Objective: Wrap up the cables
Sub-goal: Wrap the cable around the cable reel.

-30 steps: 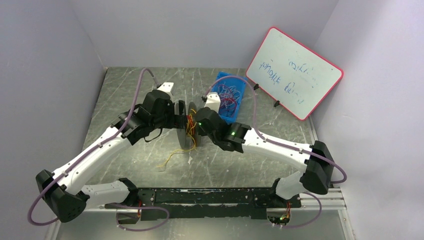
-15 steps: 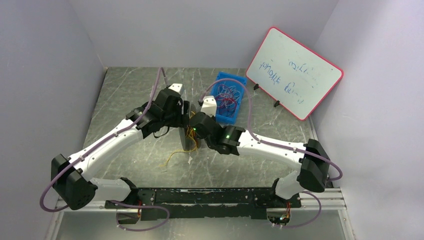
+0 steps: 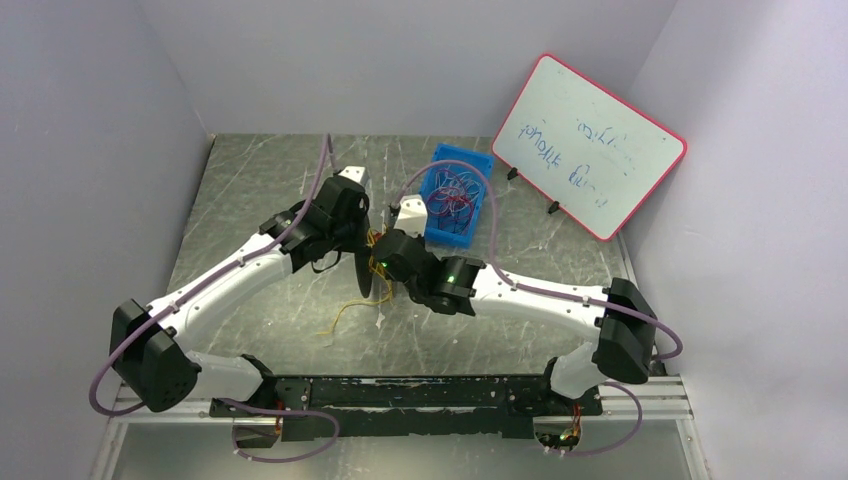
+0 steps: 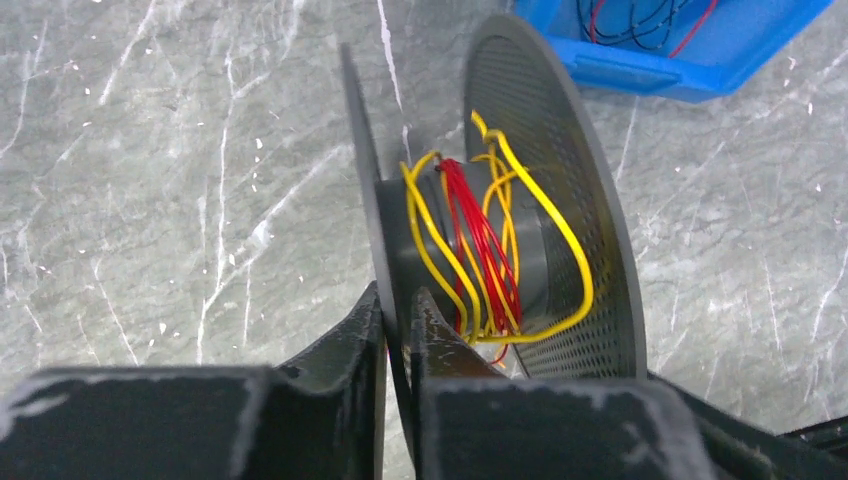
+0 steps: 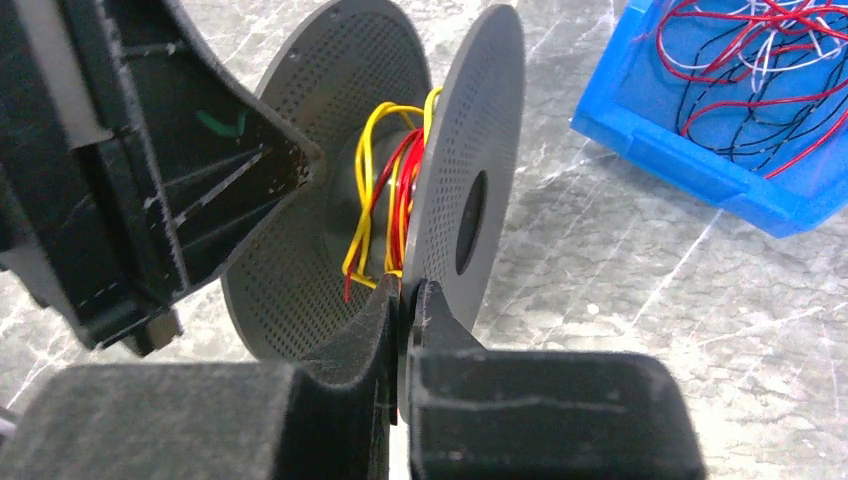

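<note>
A grey spool (image 3: 376, 270) with two perforated discs stands on edge at the table's middle. Yellow and red cables (image 4: 482, 250) are wound loosely round its hub, and a yellow tail (image 3: 345, 312) trails onto the table. My left gripper (image 4: 395, 300) is shut on the thin edge of one disc (image 4: 362, 180). The right gripper (image 5: 412, 290) is shut on the rim of the other disc (image 5: 470, 170). In the right wrist view the cables (image 5: 385, 190) show between the discs, with the left gripper's body (image 5: 150, 170) beyond them.
A blue bin (image 3: 458, 190) holding more tangled red, dark and white cables sits just behind the spool. A pink-framed whiteboard (image 3: 588, 145) leans at the back right. Grey walls close in the table on three sides.
The left gripper has shut on the spool's disc after standing open. Both arms have shifted a little.
</note>
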Tool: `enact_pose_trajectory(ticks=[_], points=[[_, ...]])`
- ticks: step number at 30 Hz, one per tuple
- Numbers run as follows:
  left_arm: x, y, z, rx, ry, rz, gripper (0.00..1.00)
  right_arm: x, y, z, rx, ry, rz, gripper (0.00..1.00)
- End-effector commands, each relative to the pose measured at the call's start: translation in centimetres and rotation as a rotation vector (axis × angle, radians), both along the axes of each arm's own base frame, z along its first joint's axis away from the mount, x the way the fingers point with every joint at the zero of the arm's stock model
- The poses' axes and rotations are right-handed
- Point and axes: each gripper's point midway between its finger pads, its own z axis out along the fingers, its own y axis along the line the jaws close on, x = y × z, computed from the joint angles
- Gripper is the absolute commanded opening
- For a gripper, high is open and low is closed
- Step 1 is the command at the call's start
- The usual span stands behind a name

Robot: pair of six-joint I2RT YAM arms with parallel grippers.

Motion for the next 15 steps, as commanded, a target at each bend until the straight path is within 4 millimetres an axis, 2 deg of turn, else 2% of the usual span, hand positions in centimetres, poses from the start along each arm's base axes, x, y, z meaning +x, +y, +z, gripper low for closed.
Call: enact_pose_trajectory(ticks=[1, 5, 15], points=[[0.2, -0.3, 1.0, -0.011, -0.023, -0.019, 0.07, 0.7, 1.0, 2.7, 0.091, -0.065, -0.023, 0.00], [0.3, -0.3, 1.2, -0.008, -0.027, -0.018, 0.07, 0.3, 1.7, 3.0, 0.114, -0.064, 0.010, 0.02], [1.4, 0.5, 2.4, -0.034, -0.033, 0.011, 0.07, -1.0, 1.7, 4.1, 0.173, -0.062, 0.086, 0.42]])
